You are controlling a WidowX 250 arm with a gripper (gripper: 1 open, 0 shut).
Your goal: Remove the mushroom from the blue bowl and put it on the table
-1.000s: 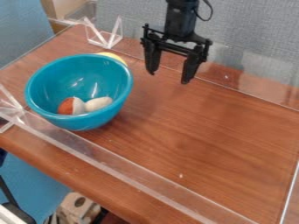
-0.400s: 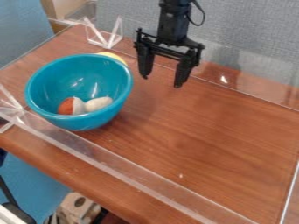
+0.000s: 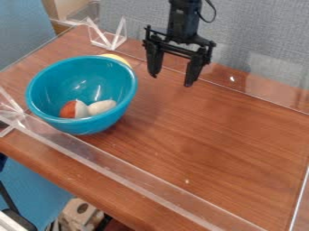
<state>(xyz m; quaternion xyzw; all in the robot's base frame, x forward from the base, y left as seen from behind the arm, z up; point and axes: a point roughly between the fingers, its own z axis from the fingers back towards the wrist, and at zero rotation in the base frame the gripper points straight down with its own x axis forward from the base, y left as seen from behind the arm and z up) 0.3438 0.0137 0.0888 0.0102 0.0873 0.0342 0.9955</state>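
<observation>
The blue bowl (image 3: 82, 90) sits on the left of the brown table (image 3: 193, 126). Inside it, at the bottom, lies the mushroom (image 3: 88, 108), its reddish cap to the left and cream stem to the right. My gripper (image 3: 173, 74) hangs above the table to the right of the bowl, behind its far rim, pointing down. Its two black fingers stand wide apart with nothing between them. It is apart from the bowl and the mushroom.
Low clear acrylic walls (image 3: 133, 185) run around the tabletop, with folded corner pieces at the back left (image 3: 107, 36). A small yellow thing (image 3: 115, 59) peeks out behind the bowl's far rim. Bare wood spreads right of the bowl.
The gripper shifted a little left and down, then came back slightly right; it stays open. Bowl and mushroom have not moved.
</observation>
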